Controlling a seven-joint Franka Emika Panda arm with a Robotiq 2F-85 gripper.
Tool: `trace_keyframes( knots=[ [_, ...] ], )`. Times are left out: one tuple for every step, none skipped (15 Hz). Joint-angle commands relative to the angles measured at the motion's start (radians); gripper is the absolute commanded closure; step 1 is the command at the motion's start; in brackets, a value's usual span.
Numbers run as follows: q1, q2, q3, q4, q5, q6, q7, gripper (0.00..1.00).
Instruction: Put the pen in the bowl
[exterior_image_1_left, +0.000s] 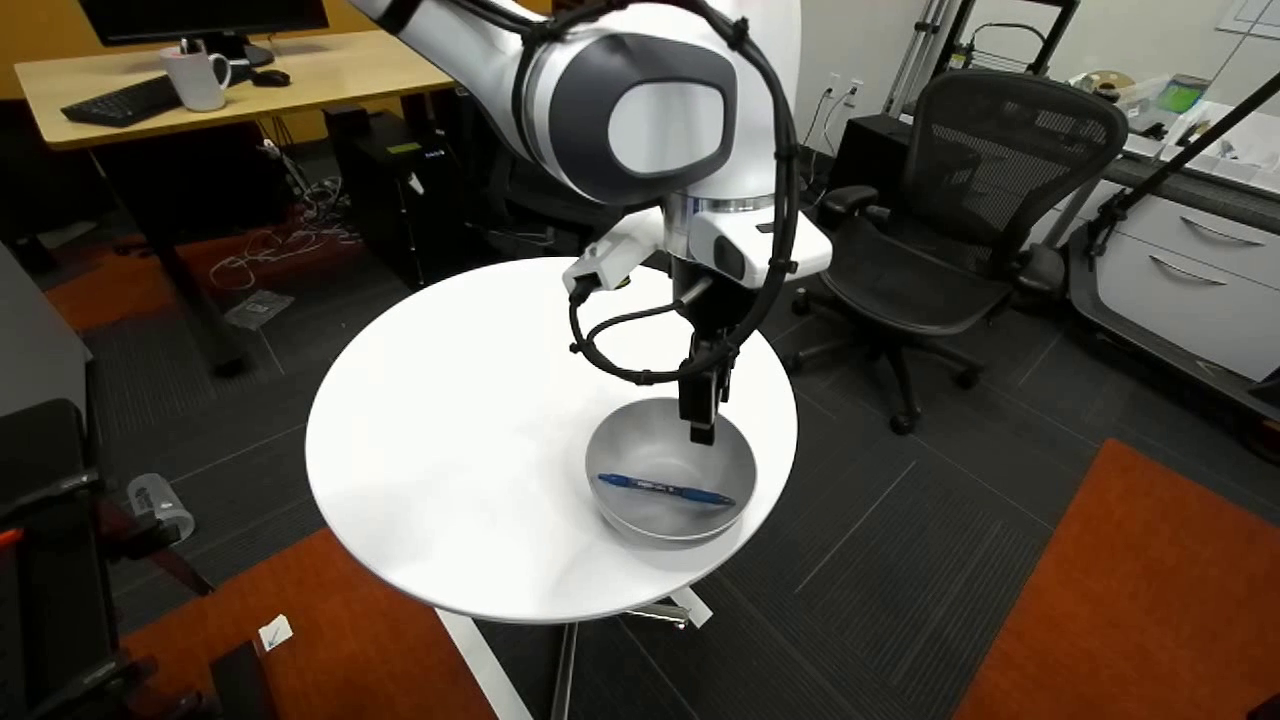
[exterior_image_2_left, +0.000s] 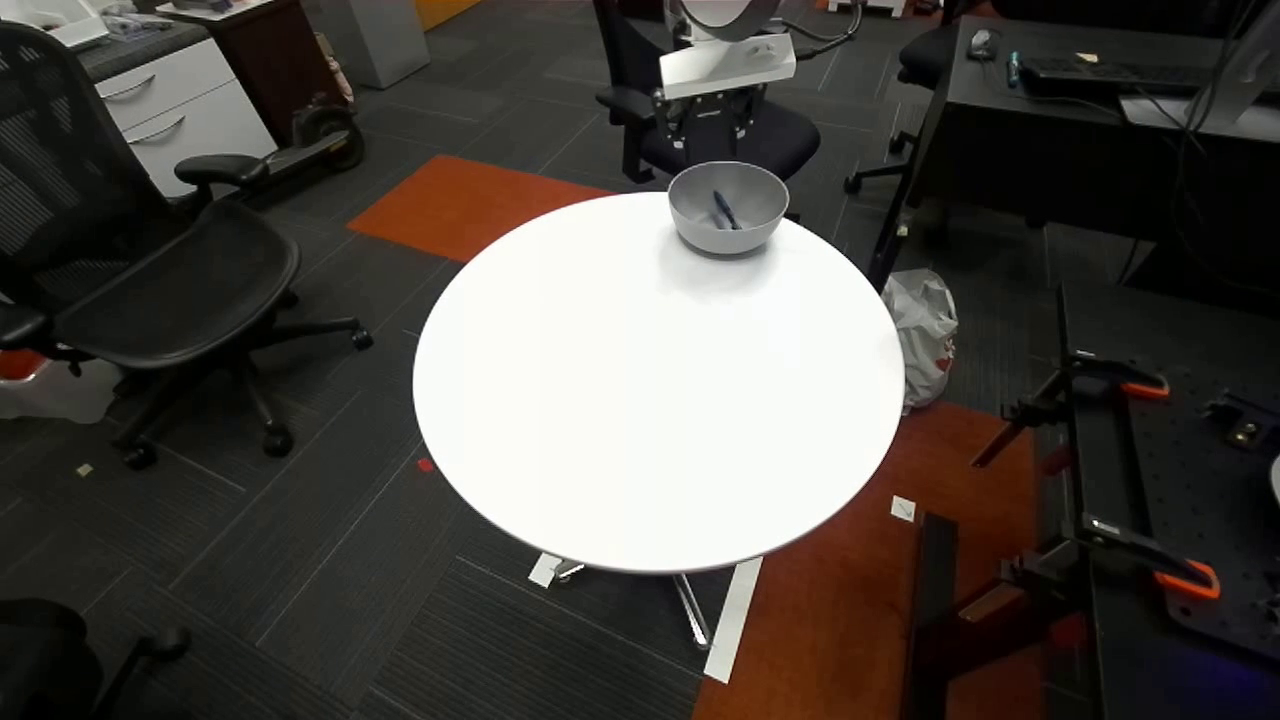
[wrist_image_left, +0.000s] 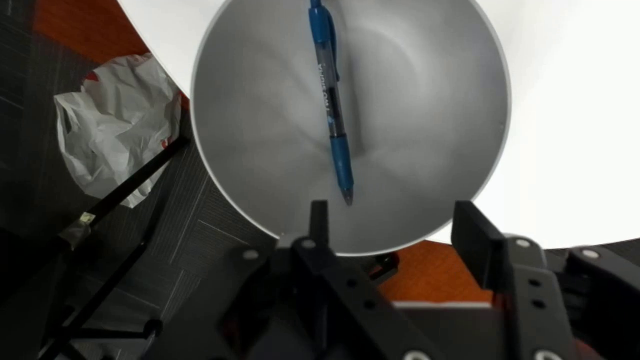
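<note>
The blue pen (exterior_image_1_left: 665, 488) lies inside the round grey bowl (exterior_image_1_left: 655, 440). The pen (exterior_image_2_left: 726, 210) and bowl (exterior_image_2_left: 705, 232) also show in an exterior view near the table's far edge. In the wrist view the pen (wrist_image_left: 334, 107) rests along the bowl's (wrist_image_left: 425, 125) inner surface, its tip toward my fingers and its clip end cut by the top edge. My gripper (wrist_image_left: 391, 207) is open, with nothing between its fingers. In an exterior view the gripper (exterior_image_1_left: 703, 432) points down above the bowl's rim, apart from the pen. Its fingers are hard to make out in the other exterior view.
The bowl stands near the edge of a round white table (exterior_image_1_left: 450, 430). A black office chair (exterior_image_1_left: 960, 200) stands beside the table. A white plastic bag (wrist_image_left: 122, 120) lies on the floor below the table edge. A desk with a mug (exterior_image_1_left: 195, 75) is behind.
</note>
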Motion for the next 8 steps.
trace_keyframes(
  knots=[
    [0.004, 0.018, -0.008, 0.042, 0.024, -0.036, -0.001, 0.02],
    [0.004, 0.018, -0.007, 0.041, 0.026, -0.032, 0.0, 0.0],
    [0.004, 0.018, -0.007, 0.041, 0.027, -0.03, 0.001, 0.0],
    [0.004, 0.017, -0.006, 0.037, 0.029, -0.028, -0.001, 0.0],
    [0.003, 0.014, -0.004, 0.034, 0.031, -0.026, -0.004, 0.0],
    [-0.006, 0.008, 0.006, 0.029, 0.044, -0.024, -0.02, 0.0],
    [0.008, 0.013, -0.011, 0.016, 0.024, -0.003, -0.006, 0.0],
    [0.008, 0.013, -0.011, 0.016, 0.026, -0.002, -0.006, 0.0]
  ],
)
